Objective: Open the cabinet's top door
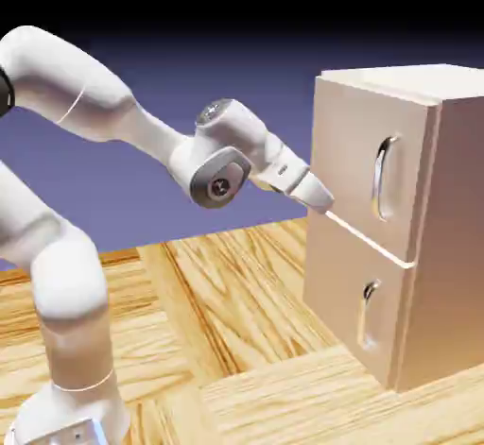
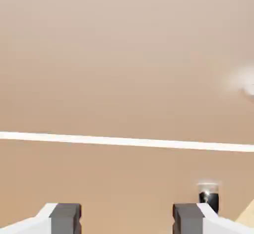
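Note:
The pale beige-pink cabinet (image 1: pixel 444 245) stands at the right of the exterior view. Its top door (image 1: pixel 350 150) is flush and carries a long silver handle (image 1: pixel 382 179). My gripper (image 1: pixel 323 201) points at the door's left part, close to the seam above the lower door (image 1: pixel 340 292), well left of the handle. In the hand view the top door (image 2: pixel 124 54) fills the upper picture, and its handle (image 2: pixel 246 85) is a blurred glint at the right edge. My gripper (image 2: pixel 126 220) is open with nothing between its fingertips (image 2: pixel 64 217).
The lower door's short silver handle (image 1: pixel 368 316) sits below the seam, and its end (image 2: pixel 208 198) shows near my right fingertip. A white seam line (image 2: pixel 124 141) crosses the hand view. The wooden table (image 1: pixel 236 339) lies under the arm.

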`<action>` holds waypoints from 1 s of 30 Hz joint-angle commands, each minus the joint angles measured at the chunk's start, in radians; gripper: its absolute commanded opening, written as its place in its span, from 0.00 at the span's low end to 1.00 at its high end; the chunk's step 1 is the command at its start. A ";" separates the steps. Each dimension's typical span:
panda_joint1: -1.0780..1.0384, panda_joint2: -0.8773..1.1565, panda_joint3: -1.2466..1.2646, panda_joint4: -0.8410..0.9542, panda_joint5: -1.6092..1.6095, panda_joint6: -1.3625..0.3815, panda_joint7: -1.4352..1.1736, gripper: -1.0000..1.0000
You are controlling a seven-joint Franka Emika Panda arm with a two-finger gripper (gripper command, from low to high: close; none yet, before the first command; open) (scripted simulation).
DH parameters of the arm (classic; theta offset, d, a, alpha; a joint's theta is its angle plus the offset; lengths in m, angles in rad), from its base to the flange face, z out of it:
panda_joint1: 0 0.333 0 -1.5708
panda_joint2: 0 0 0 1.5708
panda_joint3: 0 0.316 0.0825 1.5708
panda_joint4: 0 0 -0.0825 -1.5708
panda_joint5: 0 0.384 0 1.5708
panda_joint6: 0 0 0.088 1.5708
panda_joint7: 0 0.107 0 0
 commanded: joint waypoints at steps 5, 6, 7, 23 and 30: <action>0.078 -0.055 -0.095 0.021 -0.218 -0.023 0.134 0.50; 0.094 -0.066 -0.114 0.025 -0.261 -0.028 0.161 0.50; 0.109 -0.078 -0.133 0.029 -0.304 -0.033 0.188 0.50; 0.360 -0.255 -0.437 0.096 -1.000 -0.107 0.617 0.50; 0.469 -0.332 -0.569 0.125 -1.305 -0.140 0.805 0.50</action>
